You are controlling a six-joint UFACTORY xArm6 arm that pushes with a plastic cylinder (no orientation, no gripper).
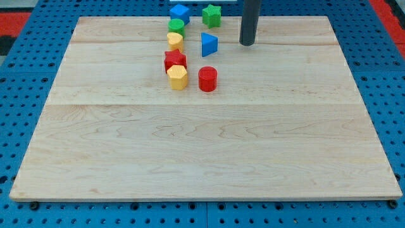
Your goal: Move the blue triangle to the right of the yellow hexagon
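Little looks done: the blue triangle sits far beyond the yellow hexagon, my tip apart at its right; no pincer shows.

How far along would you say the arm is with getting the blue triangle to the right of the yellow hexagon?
Nothing looks done yet: the blue triangle sits above the yellow hexagon, toward the view's top. In hand: my tip stands to the triangle's right, not touching it. Left: pushing the triangle down beside the hexagon, where the red cylinder already occupies the spot on its right.
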